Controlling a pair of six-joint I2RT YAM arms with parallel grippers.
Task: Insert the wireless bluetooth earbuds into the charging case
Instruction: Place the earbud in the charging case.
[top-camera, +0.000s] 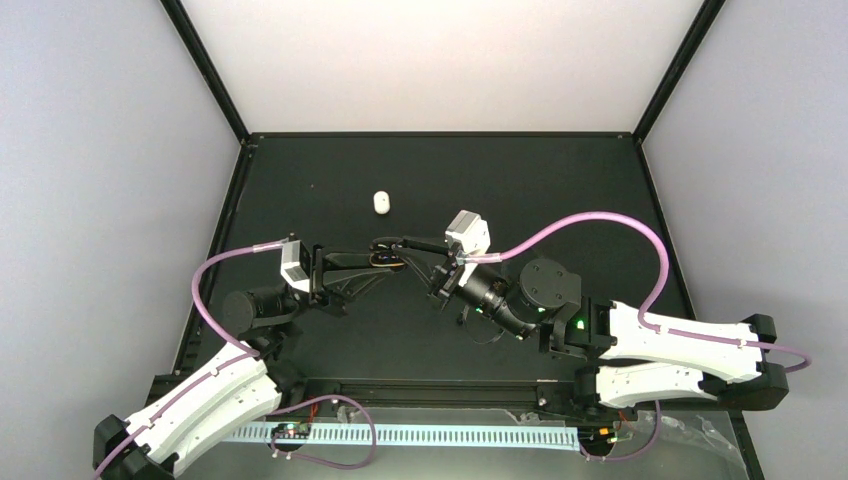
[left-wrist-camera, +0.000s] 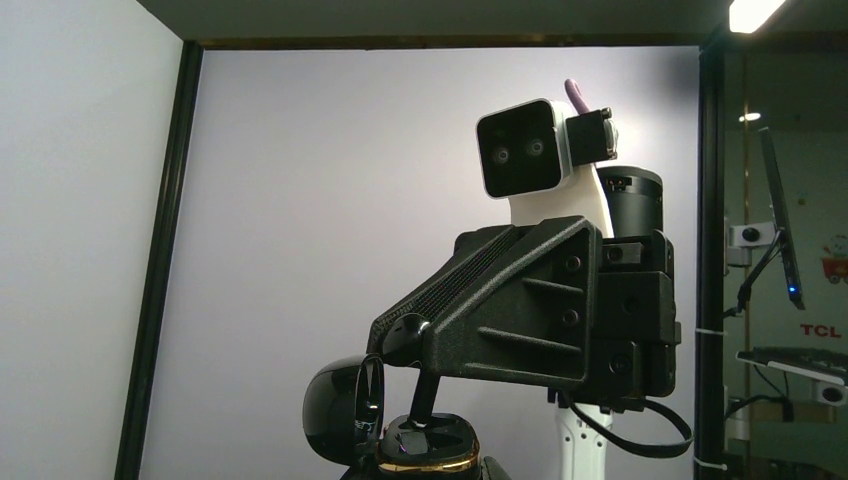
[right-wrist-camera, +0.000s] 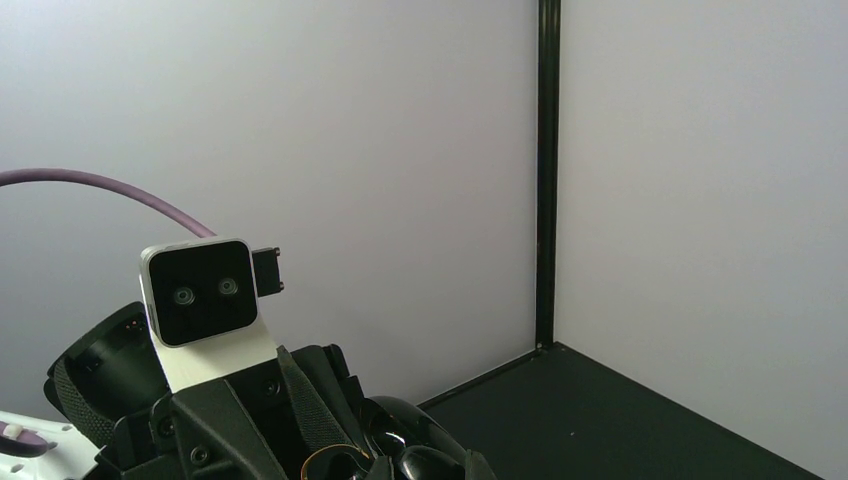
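The charging case is glossy black with a gold rim, and its lid stands open to the back. My left gripper is shut on the case's lower body and holds it above the mat. My right gripper is shut on a black earbud, whose stem reaches down into a well of the case. In the top view both grippers meet at the case. In the right wrist view the earbud sits between my own fingertips, next to the gold rim.
A small white rounded piece lies on the black mat behind the grippers; it is too small to tell what it is. Grey walls and black frame posts enclose the mat. Purple cables loop over both arms.
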